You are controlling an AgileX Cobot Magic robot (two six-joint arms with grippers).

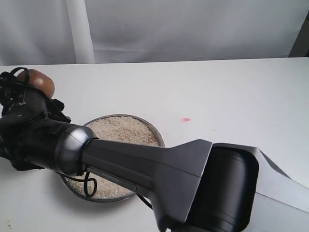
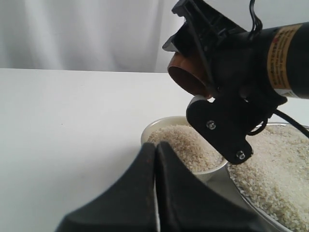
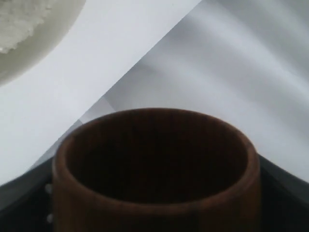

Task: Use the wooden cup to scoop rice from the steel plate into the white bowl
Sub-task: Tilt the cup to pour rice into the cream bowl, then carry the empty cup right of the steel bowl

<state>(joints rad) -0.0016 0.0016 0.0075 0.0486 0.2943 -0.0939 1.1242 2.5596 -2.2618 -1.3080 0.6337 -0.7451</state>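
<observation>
My right gripper (image 1: 30, 89) has reached across to the far left and is shut on the wooden cup (image 1: 42, 81). In the left wrist view the wooden cup (image 2: 186, 76) is tipped on its side just above the white bowl (image 2: 150, 131), which holds a heap of rice (image 2: 186, 145). The steel plate (image 1: 157, 134) lies beside the bowl under my right arm, with rice (image 1: 120, 129) spread over it. The cup's dark inside (image 3: 154, 159) shows no rice. My left gripper (image 2: 155, 151) is shut and holds nothing, high above the table and well back from the bowl. The exterior view hides the bowl.
My right arm's grey forearm (image 1: 145, 169) lies across the plate, and a black cable (image 1: 89, 186) hangs over the rice. A small red mark (image 1: 186, 119) is on the white table. A white curtain (image 1: 193, 24) closes the back.
</observation>
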